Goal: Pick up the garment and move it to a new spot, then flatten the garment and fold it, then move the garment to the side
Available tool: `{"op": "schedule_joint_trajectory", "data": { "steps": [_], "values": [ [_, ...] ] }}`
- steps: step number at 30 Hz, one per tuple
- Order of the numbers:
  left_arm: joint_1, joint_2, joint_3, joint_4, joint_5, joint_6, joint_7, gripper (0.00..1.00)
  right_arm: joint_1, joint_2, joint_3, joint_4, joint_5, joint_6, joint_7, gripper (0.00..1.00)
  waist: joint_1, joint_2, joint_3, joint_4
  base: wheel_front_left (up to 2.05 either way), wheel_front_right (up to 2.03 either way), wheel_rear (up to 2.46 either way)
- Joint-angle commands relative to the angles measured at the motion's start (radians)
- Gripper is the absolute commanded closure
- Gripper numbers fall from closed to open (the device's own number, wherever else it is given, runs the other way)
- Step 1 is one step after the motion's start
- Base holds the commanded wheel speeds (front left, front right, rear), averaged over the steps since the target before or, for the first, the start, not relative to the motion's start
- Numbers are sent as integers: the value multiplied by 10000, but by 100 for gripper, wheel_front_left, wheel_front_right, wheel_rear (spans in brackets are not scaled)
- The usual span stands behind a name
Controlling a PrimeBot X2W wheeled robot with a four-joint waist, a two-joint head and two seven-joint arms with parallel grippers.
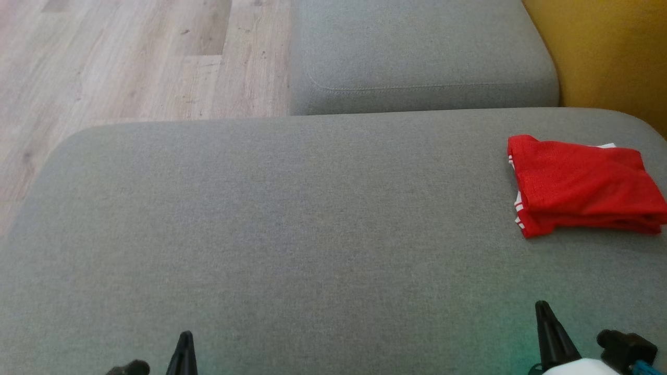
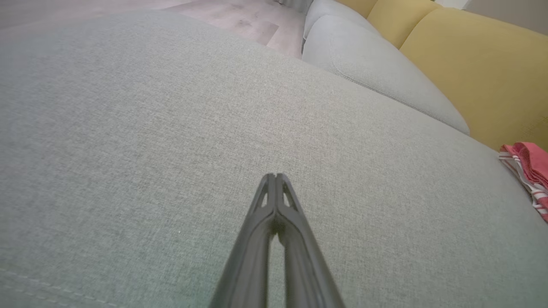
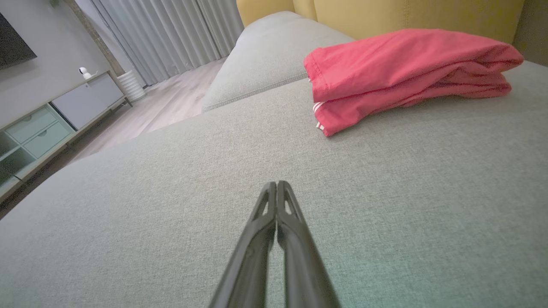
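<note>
1. My right gripper point(image 1: 543, 310), lower right, is clamped shut, empty; left gripper point(image 1: 184, 338), lower left, same.
2. Folded red cloth garment point(image 1: 583, 182) with white stripes lies upper right on the grey fabric cushion point(image 1: 286, 219), up-frame of my right gripper, long axis left-right.
3. Right arm's nearer, I reckon.

No legible text or labels anywhere

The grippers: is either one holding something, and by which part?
Nothing is held. The left gripper and right gripper are shut and empty; the red garment lies apart.

Red white-striped garment point(image 1: 583, 182), grey cushion point(image 1: 292, 219)
</note>
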State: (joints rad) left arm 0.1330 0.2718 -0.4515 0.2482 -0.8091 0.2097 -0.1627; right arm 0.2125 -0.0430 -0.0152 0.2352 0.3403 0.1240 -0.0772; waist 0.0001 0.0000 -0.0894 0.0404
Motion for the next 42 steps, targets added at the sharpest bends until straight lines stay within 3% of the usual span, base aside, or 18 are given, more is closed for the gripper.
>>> {"op": "schedule_joint_trajectory", "data": {
  "steps": [1,42],
  "values": [
    [-527,19,292,-243,-151,-91,37,100,-559,-39,-63,-283,248,11,46,100,0,0,8,-4,0,0,0],
    [-1244,-803,2298,-163,-3176,-1356,1044,100,-1565,-79,-380,-140,5021,32,727,100,-1,0,358,-156,0,0,0]
  ]
}}
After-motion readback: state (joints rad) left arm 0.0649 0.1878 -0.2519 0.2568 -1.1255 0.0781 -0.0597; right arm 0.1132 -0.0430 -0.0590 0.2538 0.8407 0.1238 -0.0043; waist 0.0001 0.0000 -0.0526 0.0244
